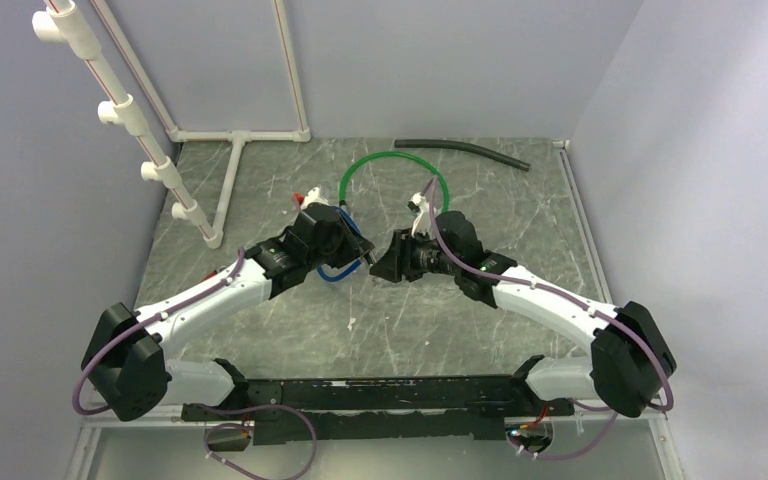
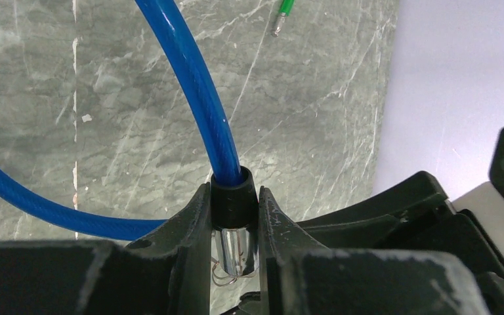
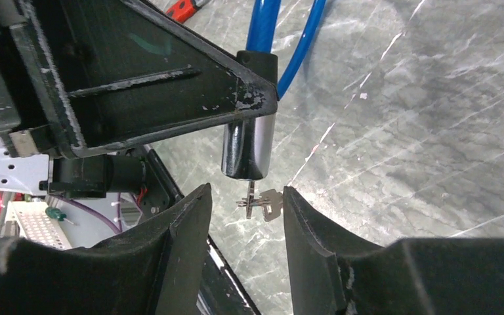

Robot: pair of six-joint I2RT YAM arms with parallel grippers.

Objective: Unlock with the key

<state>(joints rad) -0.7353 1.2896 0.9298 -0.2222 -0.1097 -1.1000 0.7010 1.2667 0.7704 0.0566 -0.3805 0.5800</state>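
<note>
My left gripper (image 2: 234,200) is shut on the blue cable lock's black collar (image 2: 234,197), with the chrome lock barrel (image 2: 235,249) hanging below between the fingers. The blue cable (image 2: 197,85) loops away over the table. In the right wrist view the same barrel (image 3: 248,147) sticks out of the left gripper's fingers, and a small silver key (image 3: 252,202) sits in its end with a second key dangling on a ring beside it. My right gripper (image 3: 244,200) is open, one finger on each side of the keys. In the top view the left gripper (image 1: 355,262) and right gripper (image 1: 380,262) meet at mid-table.
A green cable loop (image 1: 392,160) lies behind the grippers, its metal tip (image 2: 277,26) showing in the left wrist view. A black hose (image 1: 465,150) lies at the back. White PVC pipe frame (image 1: 230,180) stands at the back left. A red-handled item (image 3: 185,8) lies beyond the lock.
</note>
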